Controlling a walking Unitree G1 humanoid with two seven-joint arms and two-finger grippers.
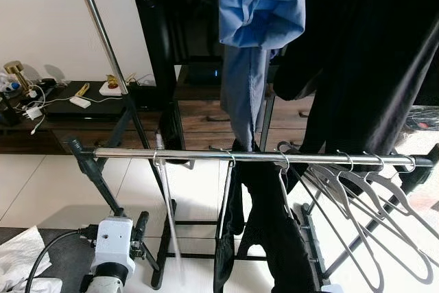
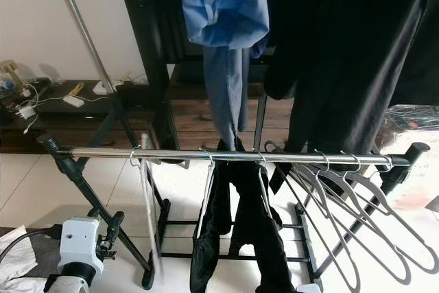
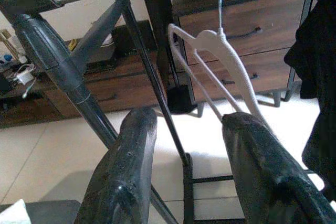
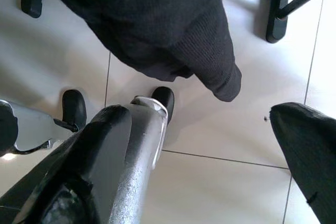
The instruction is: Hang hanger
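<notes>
A white hanger (image 1: pixel 168 217) hangs by its wire hook on the chrome lower rail (image 1: pixel 260 158) of the clothes rack, near the rail's left end, and looks blurred. In the left wrist view the same hanger (image 3: pixel 231 61) dangles just beyond my left gripper (image 3: pixel 191 119), which is open with nothing between its fingers. That gripper (image 1: pixel 140 228) sits low at the left, below the rail and beside the rack's slanted leg (image 1: pixel 96 176). My right gripper (image 4: pixel 205 124) is open over the tiled floor, under a black garment (image 4: pixel 157 30).
Several empty grey hangers (image 1: pixel 357 190) crowd the rail's right end, and black clothes (image 1: pixel 274 231) hang at its middle. A blue shirt (image 1: pixel 260 5) and dark garments (image 1: pixel 370 66) hang from above. A wooden cabinet (image 1: pixel 206 114) stands behind. White cloth (image 1: pixel 17 265) lies at bottom left.
</notes>
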